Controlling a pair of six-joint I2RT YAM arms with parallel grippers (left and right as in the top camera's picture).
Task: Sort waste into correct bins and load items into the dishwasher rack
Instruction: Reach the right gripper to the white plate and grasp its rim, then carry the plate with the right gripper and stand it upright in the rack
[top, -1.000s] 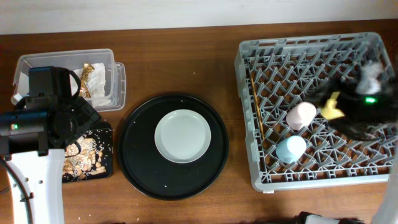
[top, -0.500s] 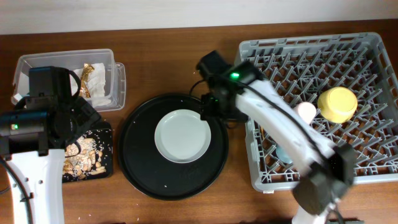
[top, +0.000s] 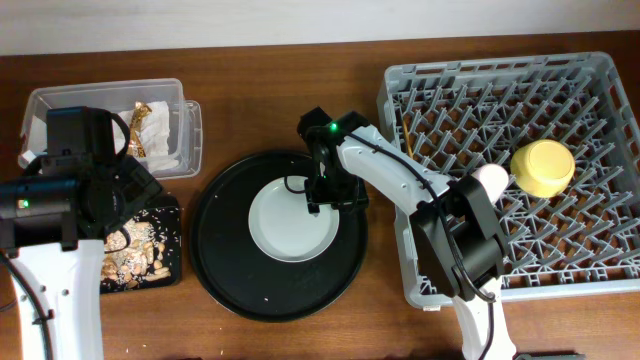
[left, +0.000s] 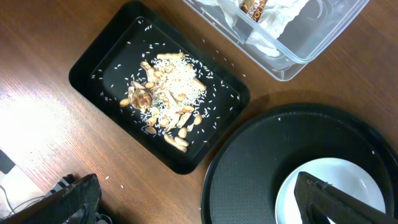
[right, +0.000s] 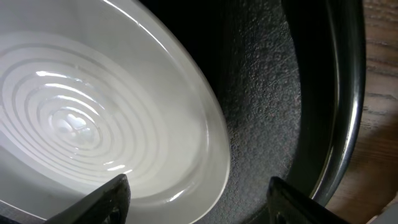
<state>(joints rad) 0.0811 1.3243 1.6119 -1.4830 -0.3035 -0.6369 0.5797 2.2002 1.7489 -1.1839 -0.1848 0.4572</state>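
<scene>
Step in hand: loading the plate, last dish outside the rack.

Nearest, left side: left fingers spread wide, empty, hanging over the counter above the black tray. Scraps are piled in that tray, so food waste looks sorted.

Centre: plate lies flat in the middle of the round tray. Right fingers are down at its right rim, apart, one tip over the plate and one over the tray floor. No contact visible, nothing held (the wrist view shows only the tips).

Further back, left: box holds the napkin and wrapper. Right: rack has the bowl and pink cup in it; the arm covers whatever sits nearer.

Next move, my guess: pinch the thin rim, tip the plate up off the tray, carry it right, stand it between pegs in a free part of the rack. The rim is low and slick, so the grip could slip or just push the plate sideways.
</scene>
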